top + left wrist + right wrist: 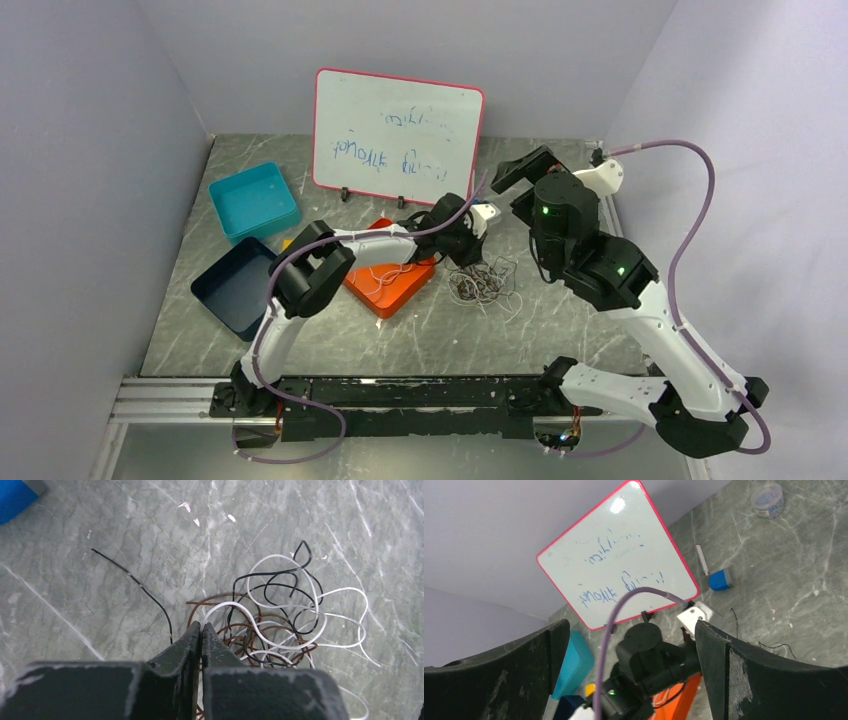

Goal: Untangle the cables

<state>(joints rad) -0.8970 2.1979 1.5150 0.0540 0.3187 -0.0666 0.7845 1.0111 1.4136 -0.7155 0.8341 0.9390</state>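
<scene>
**A:** Where are your cables sitting?

**B:** The cables [482,283] are lying in one loose heap about mid-counter, slightly right of centre and well apart from every edge. They're thin round wires in white, black and reddish-brown, curling in overlapping loops. One black strand [135,582] is trailing out of the heap alone across bare counter.

**A:** Grippers?

**B:** Your left gripper [201,626] is pointing down at the heap's edge with its matte black fingers pressed together. Brown and white loops are crossing right at the tips, and I can't tell whether a strand is being pinched. Your right gripper [630,627] is hanging raised toward the far-right part of the counter, its scuffed black fingers spread wide.

**A:** Surface and room?

**B:** You're working on a flat counter [330,340] that's looking like grey stone with pale veins. Plain pale lilac walls are closing it in on the left, far and right sides. A whiteboard [398,130] with a pink rim, rounded corners and blue scribble is standing at the middle of the far edge. A shallow square teal tray [255,200] is sitting near the far-left corner. A dark blue tray [235,290] is sitting by the left edge. A glossy orange tray [395,285] is lying corner-on just left of the heap, under your left arm.
</scene>
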